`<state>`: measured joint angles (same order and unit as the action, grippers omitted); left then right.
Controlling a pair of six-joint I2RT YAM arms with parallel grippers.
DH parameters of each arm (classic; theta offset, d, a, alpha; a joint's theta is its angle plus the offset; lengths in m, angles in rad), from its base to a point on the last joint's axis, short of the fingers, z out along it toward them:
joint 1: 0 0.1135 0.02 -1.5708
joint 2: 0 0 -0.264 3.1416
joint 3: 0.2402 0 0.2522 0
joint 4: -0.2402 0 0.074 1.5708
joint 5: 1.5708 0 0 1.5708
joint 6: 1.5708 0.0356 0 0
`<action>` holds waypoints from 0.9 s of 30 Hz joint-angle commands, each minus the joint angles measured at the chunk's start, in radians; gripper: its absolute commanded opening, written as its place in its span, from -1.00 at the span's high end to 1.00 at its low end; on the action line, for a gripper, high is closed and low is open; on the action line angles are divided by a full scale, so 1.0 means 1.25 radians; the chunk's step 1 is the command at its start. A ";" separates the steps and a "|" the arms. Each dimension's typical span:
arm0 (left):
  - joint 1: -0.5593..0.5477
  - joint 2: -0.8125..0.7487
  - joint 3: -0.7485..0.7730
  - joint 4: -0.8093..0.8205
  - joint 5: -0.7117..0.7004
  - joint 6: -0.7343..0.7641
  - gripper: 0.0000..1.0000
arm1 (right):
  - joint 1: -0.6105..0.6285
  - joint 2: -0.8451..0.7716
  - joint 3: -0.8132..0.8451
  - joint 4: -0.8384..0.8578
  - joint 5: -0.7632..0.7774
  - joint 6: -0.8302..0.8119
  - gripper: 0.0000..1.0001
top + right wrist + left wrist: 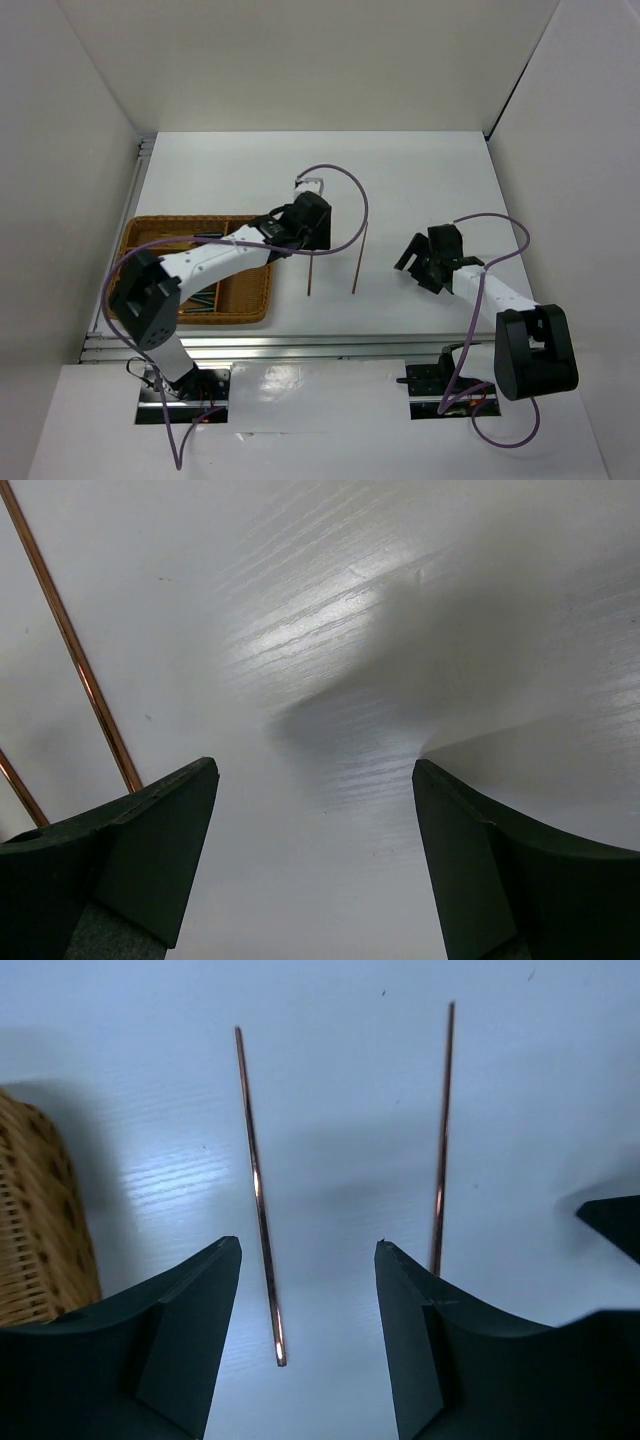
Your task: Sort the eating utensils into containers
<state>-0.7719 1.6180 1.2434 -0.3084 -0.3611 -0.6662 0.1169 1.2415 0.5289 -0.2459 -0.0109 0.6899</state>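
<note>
We see two thin sticks on the table between both open grippers, and the tray off to the left.

Our left gripper [308, 1248] stands well open and grips nothing; the near end of the left stick [311, 272] shows in the gap between its fingers, lying flat on the white table [420, 180]. The right stick [357, 262] lies just beside it, roughly parallel. Our right gripper [315, 768] is also spread wide and empty, over bare table near the right stick. The wicker tray [160, 219] holds dark-handled utensils [203, 299], partly hidden under our left arm.
</note>
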 commanded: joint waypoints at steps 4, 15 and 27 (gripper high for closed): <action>0.003 0.151 0.073 -0.091 -0.012 -0.024 -0.26 | -0.005 -0.014 -0.010 -0.013 0.023 -0.006 -0.72; 0.003 0.238 0.090 -0.104 0.004 -0.043 -0.07 | -0.005 -0.007 -0.010 -0.013 0.023 -0.006 -0.72; 0.010 0.269 0.083 -0.104 0.027 -0.067 0.04 | -0.005 0.001 -0.002 -0.013 0.023 -0.013 -0.72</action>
<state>-0.7673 1.9457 1.3270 -0.4427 -0.3389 -0.7269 0.1169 1.2366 0.5289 -0.2558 -0.0032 0.6861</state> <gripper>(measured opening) 0.483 0.863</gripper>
